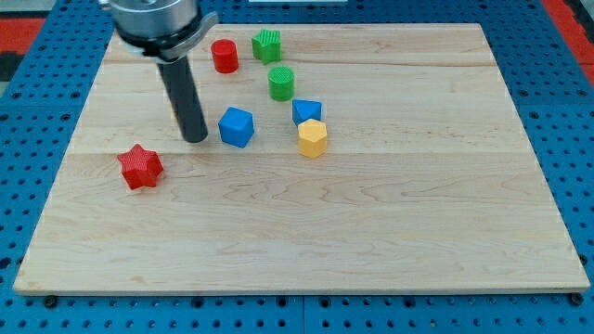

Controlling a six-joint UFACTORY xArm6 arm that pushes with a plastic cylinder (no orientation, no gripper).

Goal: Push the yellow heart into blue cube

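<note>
The blue cube (pixel 236 126) sits on the wooden board, left of centre in the upper half. My tip (pixel 195 139) rests on the board just left of the cube, a small gap away. A yellow hexagon lies to the cube's right. It touches a second blue block (pixel 306 112) just above it. The yellow heart is mostly hidden behind my rod, with a sliver showing at the rod's left edge.
A red star (pixel 140 166) lies at the view's left, below my tip. A red cylinder (pixel 224 56), a green star-like block (pixel 266 44) and a green cylinder (pixel 281 83) stand near the top. The wooden board (pixel 371 223) sits on a blue pegboard.
</note>
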